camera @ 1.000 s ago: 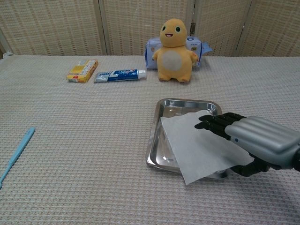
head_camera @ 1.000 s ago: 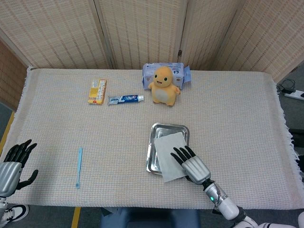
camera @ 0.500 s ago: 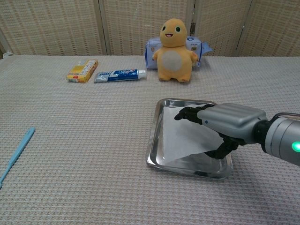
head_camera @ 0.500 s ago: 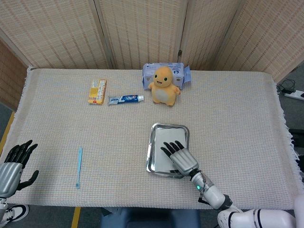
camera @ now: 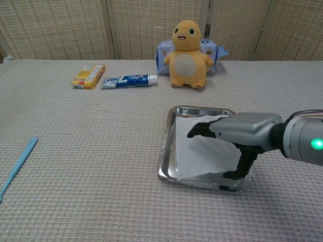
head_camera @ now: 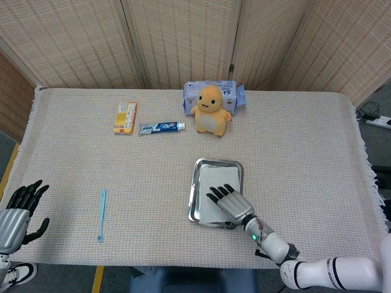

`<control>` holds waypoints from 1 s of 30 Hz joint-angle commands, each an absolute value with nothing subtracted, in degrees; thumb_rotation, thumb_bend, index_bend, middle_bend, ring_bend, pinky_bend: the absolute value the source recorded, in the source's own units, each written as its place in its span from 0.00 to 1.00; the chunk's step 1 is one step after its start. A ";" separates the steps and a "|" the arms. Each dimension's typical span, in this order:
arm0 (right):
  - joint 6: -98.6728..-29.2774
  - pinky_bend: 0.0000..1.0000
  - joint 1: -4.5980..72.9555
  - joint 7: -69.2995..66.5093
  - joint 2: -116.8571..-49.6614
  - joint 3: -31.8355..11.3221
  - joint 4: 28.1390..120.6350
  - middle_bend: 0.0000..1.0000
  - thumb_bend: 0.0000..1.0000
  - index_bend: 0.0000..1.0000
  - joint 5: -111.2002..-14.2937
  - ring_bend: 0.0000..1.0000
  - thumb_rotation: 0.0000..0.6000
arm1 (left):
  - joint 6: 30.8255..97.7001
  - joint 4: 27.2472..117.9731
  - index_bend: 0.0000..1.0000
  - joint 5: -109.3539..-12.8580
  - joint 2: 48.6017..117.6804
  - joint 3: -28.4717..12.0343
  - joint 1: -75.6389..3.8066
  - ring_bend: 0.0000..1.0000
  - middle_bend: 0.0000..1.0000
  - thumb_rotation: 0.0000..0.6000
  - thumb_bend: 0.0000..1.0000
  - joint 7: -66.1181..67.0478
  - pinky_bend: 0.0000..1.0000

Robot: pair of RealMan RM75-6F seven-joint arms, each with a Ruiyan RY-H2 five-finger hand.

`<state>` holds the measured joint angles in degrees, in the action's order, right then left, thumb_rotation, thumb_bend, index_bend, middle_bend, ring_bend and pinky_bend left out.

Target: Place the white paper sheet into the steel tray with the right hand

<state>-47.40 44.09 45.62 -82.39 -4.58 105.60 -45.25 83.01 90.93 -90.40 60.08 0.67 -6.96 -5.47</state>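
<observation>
The steel tray point(head_camera: 192, 196) point(camera: 166, 151) sits on the woven cloth, right of centre near the front edge. The white paper sheet point(head_camera: 217, 179) point(camera: 197, 151) lies inside it, filling most of the floor. My right hand point(head_camera: 231, 205) point(camera: 242, 132) reaches over the tray's near right part, fingers stretched flat above the sheet and thumb angled down at the sheet's near right edge, no longer pinching it. My left hand point(head_camera: 18, 210) hangs at the table's front left corner, fingers spread and holding nothing; the chest view does not show it.
An orange plush toy point(head_camera: 211, 111) point(camera: 187, 48) stands behind the tray in front of a blue wipes pack point(head_camera: 194, 91). A toothpaste tube point(head_camera: 162, 127) point(camera: 128, 80) and an orange box point(head_camera: 124, 117) point(camera: 88, 75) lie at the back left. A small blue spoon point(head_camera: 101, 215) point(camera: 17, 164) lies front left.
My right hand has carried the sheet leftward and down, from overhanging the tray's near right edge to lying inside it. The left hand has stayed still.
</observation>
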 commanded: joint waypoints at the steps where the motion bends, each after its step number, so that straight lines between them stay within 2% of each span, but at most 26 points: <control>1: -45.32 0.00 46.25 43.32 -80.09 -4.32 106.90 0.00 0.34 0.00 -42.61 0.00 1.00 | 82.96 90.89 0.03 -90.37 60.13 0.68 -6.97 0.04 0.00 1.00 0.50 -5.23 0.00; 8: -43.24 0.00 48.69 38.67 -78.38 -4.16 106.66 0.00 0.33 0.00 -40.81 0.00 1.00 | 82.81 91.02 0.03 -90.13 60.15 0.67 -6.98 0.04 0.00 1.00 0.50 -4.77 0.00; 15: -44.37 0.00 50.72 36.92 -82.68 -3.41 102.24 0.00 0.33 0.00 -40.80 0.00 1.00 | 82.39 91.06 0.03 -89.95 60.37 0.68 -7.14 0.04 0.00 1.00 0.50 -4.02 0.00; 21: -43.89 0.00 51.45 34.51 -80.44 -2.30 104.85 0.00 0.33 0.00 -41.35 0.00 1.00 | 82.63 90.94 0.03 -89.76 60.13 0.58 -7.02 0.04 0.00 1.00 0.50 -4.64 0.00; 26: -44.51 0.00 52.31 34.01 -81.48 -1.20 104.22 0.00 0.33 0.00 -40.42 0.00 1.00 | 82.27 91.13 0.03 -89.90 60.27 0.71 -7.18 0.04 0.00 1.00 0.51 -4.04 0.00; 30: -45.94 0.00 51.73 30.67 -81.87 -2.49 104.84 0.00 0.32 0.00 -41.90 0.00 1.00 | 82.40 91.20 0.03 -89.91 60.31 0.70 -7.13 0.04 0.00 1.00 0.51 -3.91 0.00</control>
